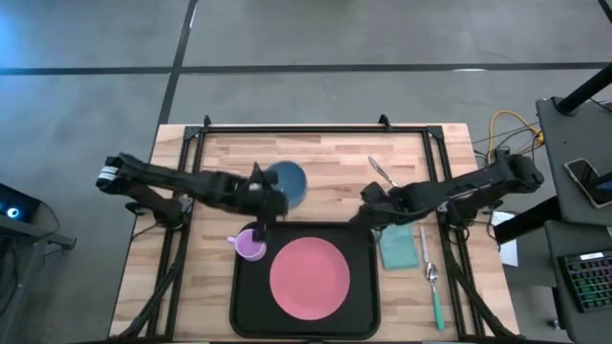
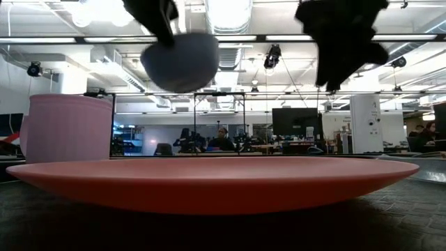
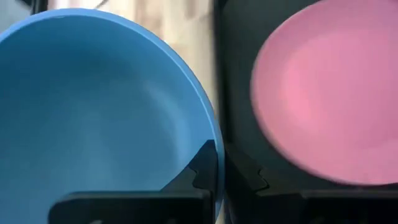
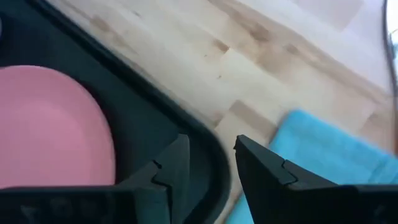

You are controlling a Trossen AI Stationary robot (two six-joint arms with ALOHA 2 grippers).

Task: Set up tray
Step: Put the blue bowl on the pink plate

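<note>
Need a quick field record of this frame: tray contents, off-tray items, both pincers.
tray: black tray at the table's near edge
on tray: pink plate in the middle; purple cup at its far left corner
left pincer: shut on the rim of the blue bowl, bowl lifted off the table, beside the plate
right pincer: fingers apart, in the air above the tray's far right corner rim, nothing held
off tray, right side: teal napkin, green-handled spoon, knife farther back
</note>
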